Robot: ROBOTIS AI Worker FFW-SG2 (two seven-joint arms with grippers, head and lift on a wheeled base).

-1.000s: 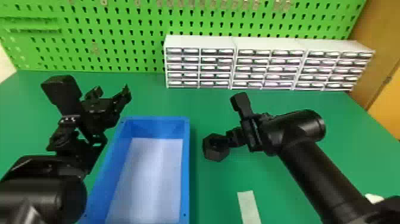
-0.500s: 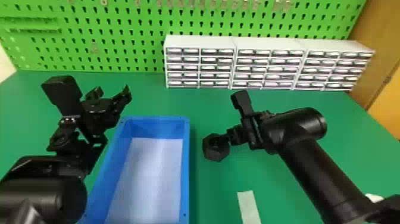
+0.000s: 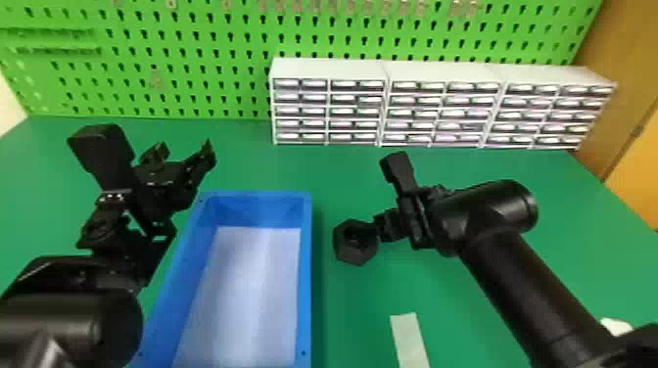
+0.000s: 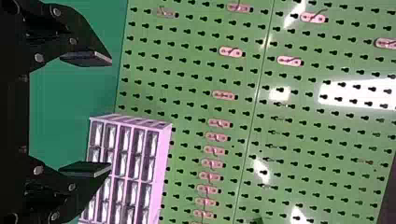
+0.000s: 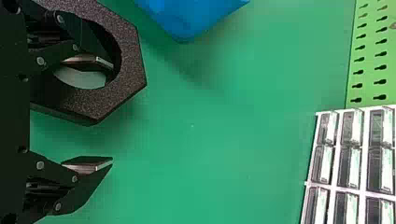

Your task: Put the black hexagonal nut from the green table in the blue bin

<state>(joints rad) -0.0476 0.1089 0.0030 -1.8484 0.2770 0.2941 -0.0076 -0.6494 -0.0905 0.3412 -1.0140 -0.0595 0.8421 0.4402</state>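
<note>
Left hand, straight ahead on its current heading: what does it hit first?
Probably the green pegboard: the left hand points toward it, open and with nothing between its fingers. The drawer unit sits close to that line; depth is unclear, so it might clip that first.

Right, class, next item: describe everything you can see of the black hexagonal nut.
The black hexagonal nut is a thick, six-sided ring with a large round hole. Its face looks dull and grainy, finely speckled with lighter dots; whether it is metal or plastic can't be told. It seems to lie flat on the green table, right of the blue bin and outside it. One finger of the open right gripper overlaps the hole; whether they touch is unclear.
</note>
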